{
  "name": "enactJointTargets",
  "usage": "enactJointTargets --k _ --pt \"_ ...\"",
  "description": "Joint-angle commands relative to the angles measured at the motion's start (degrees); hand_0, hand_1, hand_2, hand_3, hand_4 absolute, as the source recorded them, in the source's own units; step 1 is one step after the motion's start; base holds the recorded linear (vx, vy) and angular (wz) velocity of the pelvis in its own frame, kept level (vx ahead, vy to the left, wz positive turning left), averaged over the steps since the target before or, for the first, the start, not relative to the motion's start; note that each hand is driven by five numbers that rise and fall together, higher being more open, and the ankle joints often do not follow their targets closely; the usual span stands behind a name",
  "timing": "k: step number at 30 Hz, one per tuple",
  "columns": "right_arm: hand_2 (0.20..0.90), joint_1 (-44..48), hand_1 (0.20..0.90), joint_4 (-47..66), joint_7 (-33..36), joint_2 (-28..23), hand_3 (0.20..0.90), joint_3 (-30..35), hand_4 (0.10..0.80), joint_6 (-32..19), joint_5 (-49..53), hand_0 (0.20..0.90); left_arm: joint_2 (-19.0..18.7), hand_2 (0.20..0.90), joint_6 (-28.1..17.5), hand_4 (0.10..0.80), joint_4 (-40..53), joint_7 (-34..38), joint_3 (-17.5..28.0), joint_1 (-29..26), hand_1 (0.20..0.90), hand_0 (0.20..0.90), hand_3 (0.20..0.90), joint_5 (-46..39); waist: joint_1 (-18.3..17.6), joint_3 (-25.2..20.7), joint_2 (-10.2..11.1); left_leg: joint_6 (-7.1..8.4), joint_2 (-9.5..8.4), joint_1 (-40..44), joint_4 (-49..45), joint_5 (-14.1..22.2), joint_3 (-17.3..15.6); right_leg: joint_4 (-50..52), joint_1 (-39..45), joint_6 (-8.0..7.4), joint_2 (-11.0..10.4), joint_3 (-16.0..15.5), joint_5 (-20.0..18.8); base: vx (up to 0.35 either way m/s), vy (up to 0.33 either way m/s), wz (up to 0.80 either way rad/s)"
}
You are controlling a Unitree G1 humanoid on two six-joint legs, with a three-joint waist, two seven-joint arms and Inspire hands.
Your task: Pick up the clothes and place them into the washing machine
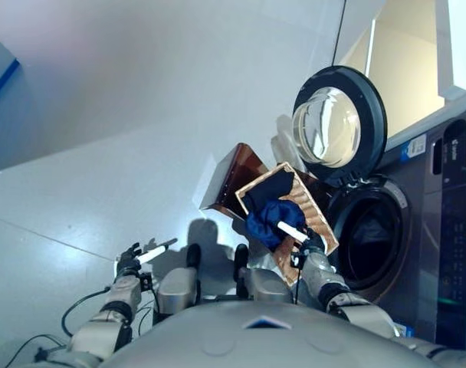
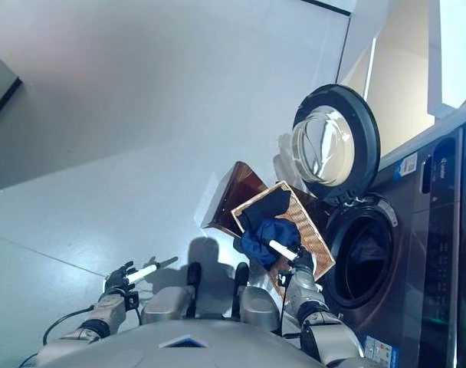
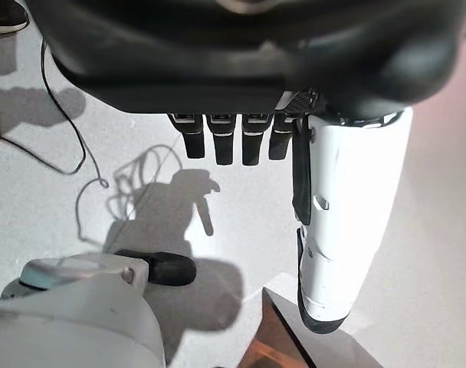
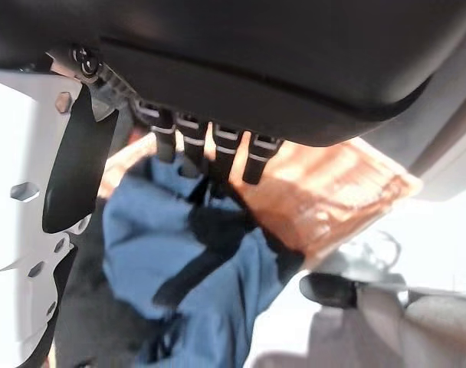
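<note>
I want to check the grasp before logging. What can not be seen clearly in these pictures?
- Right hand: fingertips open at the blue garment, contact unclear in its wrist view.
- Washing machine drum: dark inside in the eye views, contents unknown.
- Basket: its floor is covered by clothes.
- Left hand: idle over the floor.

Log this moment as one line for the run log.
right robot hand: open at blue garment, over woven basket | left robot hand: open, idle, holding nothing | washing machine: door open | dark garment: in basket
</note>
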State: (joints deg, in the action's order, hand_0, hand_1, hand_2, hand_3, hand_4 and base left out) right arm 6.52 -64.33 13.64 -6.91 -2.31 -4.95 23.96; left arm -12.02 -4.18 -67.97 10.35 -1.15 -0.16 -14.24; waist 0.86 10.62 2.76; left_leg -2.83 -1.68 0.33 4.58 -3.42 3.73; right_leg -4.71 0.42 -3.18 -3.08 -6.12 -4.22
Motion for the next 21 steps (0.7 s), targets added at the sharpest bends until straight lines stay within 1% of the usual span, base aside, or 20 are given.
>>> enactJointTargets --k 1,2,3,4,5,6,7,9,10,11,12,13,14,15,17,18,19,20,21 --pt "0.9 2.04 0.9 4.4 0.26 -4.15 0.9 -1.67 0.8 -2.77 -0.25 0.9 0.03 0.9 -1.66 0.8 -0.51 -0.13 -1.69 -1.71 0.9 0.9 0.9 -0.59 0.24 -1.74 -1.28 5.08 1.49 2.84 -3.51 4.95 -2.03 5.35 -2.17 -2.29 0.88 -0.6 2.7 0.013 -0.099 0.1" --pt "0.9 2.03 0.9 4.4 0.26 -4.16 0.9 -1.67 0.8 -2.77 -0.25 0.9 0.04 0.9 -1.66 0.8 -0.5 -0.12 -1.69 -1.7 0.9 0.9 0.9 -0.59 0.21 -1.75 -1.29 5.09 1.5 2.83 -3.54 4.96 -2.0 5.37 -2.17 -2.28 0.88 -0.63 2.72 0.023 -0.158 0.09" --pt "0.9 1.92 0.9 5.06 -0.11 -4.09 0.9 -2.26 0.8 -3.01 -0.1 0.9 0.25 0.9 -1.6 0.8 -0.5 -0.44 -2.07 -1.79 0.9 0.9 0.9 -0.61 -0.1 -1.84 -1.38 5.59 2.25 2.65 -4.97 5.44 -1.81 6.03 -1.84 -1.56 1.58 -0.24 3.72 0.02 -0.106 0.09" --pt "0.9 1.92 0.9 5.06 -0.11 -4.09 0.9 -2.26 0.8 -3.01 -0.1 0.9 0.25 0.9 -1.6 0.8 -0.5 -0.44 -2.07 -1.79 0.9 0.9 0.9 -0.61 -0.11 -1.82 -1.39 5.59 2.26 2.65 -5.03 5.49 -1.8 6.05 -1.82 -1.55 1.59 -0.25 3.73 0.033 -0.164 0.14" --pt "0.9 1.79 0.9 5.17 -0.16 -4.12 0.9 -2.66 0.8 -3.07 -0.34 0.9 0.35 0.9 -1.57 0.8 -0.67 -0.53 -2.12 -1.69 0.9 0.9 0.9 -0.52 -0.17 -1.82 -1.32 5.83 2.52 2.42 -6.66 6.0 -1.88 6.34 -1.48 -1.12 1.91 -0.13 4.17 0.03 -0.126 0.12" --pt "0.9 1.74 0.9 4.74 -0.19 -4.18 0.9 -3.14 0.8 -3.0 -0.86 0.9 0.55 0.9 -1.59 0.8 -0.73 -0.69 -2.14 -1.46 0.9 0.9 0.9 -0.5 -0.07 -1.73 -1.13 6.15 2.53 1.7 -10.21 6.5 -1.79 6.68 -0.96 -0.64 2.32 0.31 4.51 0.052 -0.206 0.12" --pt "0.9 1.74 0.9 4.31 -0.13 -4.11 0.9 -3.71 0.8 -3.07 -1.26 0.9 0.86 0.9 -1.55 0.8 -0.82 -0.82 -2.22 -1.03 0.9 0.9 0.9 -0.92 0.39 -1.2 -0.9 6.34 2.46 0.4 -14.88 5.62 -1.31 6.93 0.22 -0.03 2.9 1.1 4.71 0.052 -0.174 0.04" --pt "0.9 1.92 0.9 3.81 0.27 -4.23 0.9 -3.84 0.8 -3.06 -1.71 0.9 1.12 0.9 -1.47 0.8 -1.26 -0.63 -2.34 -1.15 0.9 0.9 0.9 -1.45 0.99 -0.6 -0.57 5.86 2.94 -1.8 -16.44 3.85 0.14 7.43 0.85 0.13 2.79 1.93 5.06 0.028 -0.077 -0.01" --pt "0.9 1.92 0.9 3.81 0.28 -4.22 0.9 -3.83 0.8 -3.05 -1.72 0.9 1.12 0.9 -1.48 0.8 -1.26 -0.62 -2.35 -1.15 0.9 0.9 0.9 -1.46 0.98 -0.58 -0.56 5.86 2.92 -1.8 -16.47 3.87 0.14 7.47 0.85 0.13 2.77 1.93 5.1 0.019 -0.008 -0.11" --pt "0.9 2.25 0.9 4.09 0.59 -4.3 0.9 -4.14 0.8 -2.74 -2.1 0.9 1.28 0.9 -1.55 0.8 -1.1 -0.36 -2.61 -1.36 0.9 0.9 0.9 -2.14 1.52 -0.62 0.0 5.32 3.1 -5.14 -14.51 2.97 2.8 8.34 0.67 -0.13 2.01 2.99 5.42 0.017 0.003 -0.15" --pt "0.9 2.24 0.9 4.1 0.59 -4.29 0.9 -4.15 0.8 -2.73 -2.1 0.9 1.27 0.9 -1.55 0.8 -1.11 -0.36 -2.62 -1.35 0.9 0.9 0.9 -2.15 1.5 -0.64 0.04 5.3 3.06 -5.15 -14.53 2.99 2.81 8.42 0.65 -0.14 1.97 2.97 5.51 0.038 0.007 -0.23" --pt "0.9 2.49 0.9 4.19 0.6 -4.25 0.9 -4.46 0.8 -2.56 -2.36 0.9 1.21 0.9 -1.59 0.8 -0.97 -0.25 -2.64 -1.38 0.9 0.9 0.9 -2.45 1.56 -0.61 0.05 5.39 3.75 -5.73 -13.28 1.95 3.55 9.16 0.4 -0.19 2.01 3.54 5.94 0.078 0.04 -0.35" --pt "0.9 2.94 0.9 4.43 0.57 -4.46 0.9 -5.2 0.8 -2.34 -3.03 0.9 1.0 0.9 -1.86 0.8 -0.43 -0.12 -2.72 -1.36 0.9 0.9 0.9 -2.72 1.84 -0.7 -0.7 6.06 4.7 -6.64 -10.31 -0.87 5.81 10.01 0.39 -0.06 2.7 5.18 6.83 0.113 0.075 -0.32" --pt "0.9 3.21 0.9 4.58 0.45 -4.57 0.9 -5.41 0.8 -2.26 -3.15 0.9 0.94 0.9 -1.9 0.8 -0.53 -0.08 -2.71 -1.46 0.9 0.9 0.9 -2.77 1.91 -0.8 -1.29 6.44 5.07 -6.89 -8.65 -2.17 6.49 10.17 0.55 -0.11 2.95 6.01 7.19 0.131 0.119 -0.39" --pt "0.9 3.88 0.9 5.44 0.52 -5.15 0.9 -5.61 0.8 -2.11 -3.55 0.9 1.07 0.9 -2.17 0.8 0.05 0.08 -2.86 -1.29 0.9 0.9 0.9 -3.12 1.95 -0.76 -2.74 6.97 5.47 -7.13 -6.35 -3.71 6.91 10.6 1.0 -0.42 2.86 7.54 7.85 0.096 0.121 -0.4" --pt "0.9 3.87 0.9 5.46 0.52 -5.16 0.9 -5.61 0.8 -2.09 -3.55 0.9 1.08 0.9 -2.17 0.8 0.05 0.08 -2.87 -1.29 0.9 0.9 0.9 -3.12 2.02 -0.71 -2.74 6.96 5.48 -7.01 -6.27 -3.73 6.82 10.62 1.04 -0.43 2.85 7.62 7.87 0.11 0.217 -0.43" --pt "0.9 4.6 0.9 6.37 0.53 -5.65 0.9 -5.57 0.8 -1.97 -3.62 0.9 1.02 0.9 -2.36 0.8 0.56 0.25 -2.79 -1.41 0.9 0.9 0.9 -3.34 1.69 -0.68 -4.2 7.35 5.85 -7.11 -5.78 -3.93 4.87 10.88 1.3 -0.89 2.05 8.78 8.48 0.072 0.162 -0.35" --pt "0.9 4.59 0.9 6.38 0.53 -5.65 0.9 -5.56 0.8 -1.97 -3.62 0.9 1.02 0.9 -2.37 0.8 0.56 0.25 -2.8 -1.42 0.9 0.9 0.9 -3.34 1.8 -0.64 -4.19 7.34 5.87 -7.04 -5.78 -3.9 4.75 10.9 1.31 -0.89 2.04 8.89 8.49 0.133 0.308 -0.44" --pt "0.9 5.29 0.9 6.51 0.63 -5.64 0.9 -5.63 0.8 -1.61 -4.04 0.9 0.91 0.9 -2.32 0.8 0.49 0.19 -2.85 -1.34 0.9 0.9 0.9 -3.2 1.61 -0.72 -5.07 6.95 5.69 -6.55 -5.65 -2.81 2.82 10.53 1.44 -1.36 0.92 10.0 8.74 0.063 0.148 -0.45"
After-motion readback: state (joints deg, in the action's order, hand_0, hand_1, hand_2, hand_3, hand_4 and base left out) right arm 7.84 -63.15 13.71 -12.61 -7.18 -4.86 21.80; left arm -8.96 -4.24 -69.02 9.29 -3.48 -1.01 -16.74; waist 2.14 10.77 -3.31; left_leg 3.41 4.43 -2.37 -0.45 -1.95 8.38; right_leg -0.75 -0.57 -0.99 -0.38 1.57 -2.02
